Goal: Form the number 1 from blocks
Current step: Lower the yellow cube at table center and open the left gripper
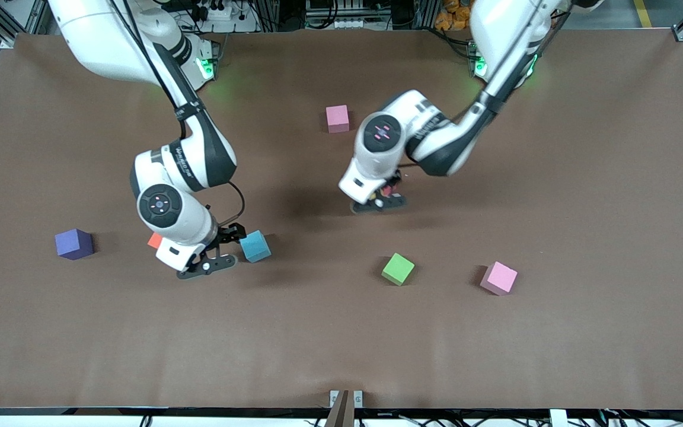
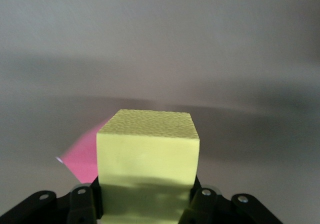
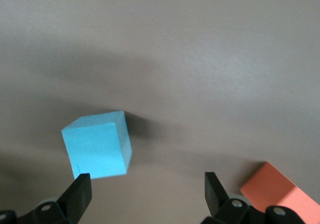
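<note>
Now both grippers work low over the brown table (image 1: pixel 341 332)
Left gripper (image 2: pixel 145 204) clamps a matte, pebbled yellow cube (image 2: pixel 147 159); right gripper (image 3: pixel 147 189) gapes just beside the sky-blue cube (image 3: pixel 97 144), orange cube (image 3: pixel 275 186) near

A yellow block (image 2: pixel 148 154) is held between the two fingers (image 2: pixel 84 204) of the left hand (image 2: pixel 145 206). A pink block (image 2: pixel 82 156) is seen just beside it, partly hidden, on the tabletop (image 2: pixel 160 44).

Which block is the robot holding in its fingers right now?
The small matte yellow cube. It sits clamped in the left gripper, with crimson showing beside it. The sky-blue cube just lies on the table by the open right gripper.
</note>
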